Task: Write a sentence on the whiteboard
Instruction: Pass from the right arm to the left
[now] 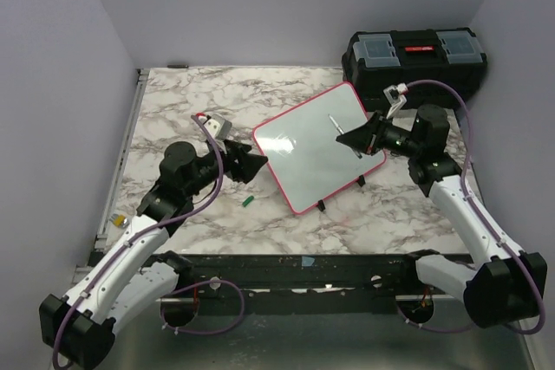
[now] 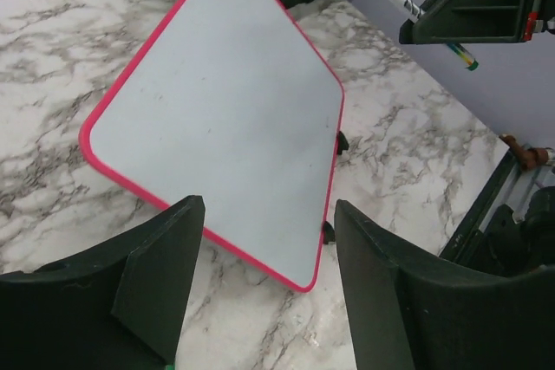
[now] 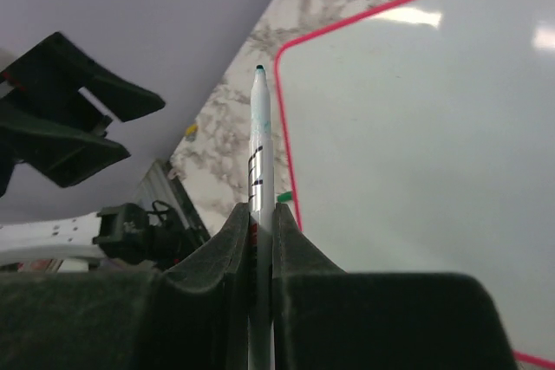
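Note:
The whiteboard [image 1: 312,155], glossy white with a pink-red frame and small black clips on its near edge, lies tilted on the marble table; no writing shows on it. My right gripper [image 1: 349,138] is shut on a white marker [image 1: 334,124] and holds it over the board's right part. In the right wrist view the marker [image 3: 259,136] sticks out between the shut fingers [image 3: 295,240], with its dark tip uncapped above the whiteboard [image 3: 416,145]. My left gripper [image 1: 260,162] is open and empty at the board's left corner. In the left wrist view the whiteboard [image 2: 225,119] lies beyond the open gripper [image 2: 269,214].
A black toolbox [image 1: 414,58] stands at the back right, on the marble. A small green cap [image 1: 248,202] lies on the table in front of the left gripper. Purple walls close the left, back and right sides. A metal rail runs along the table's left edge.

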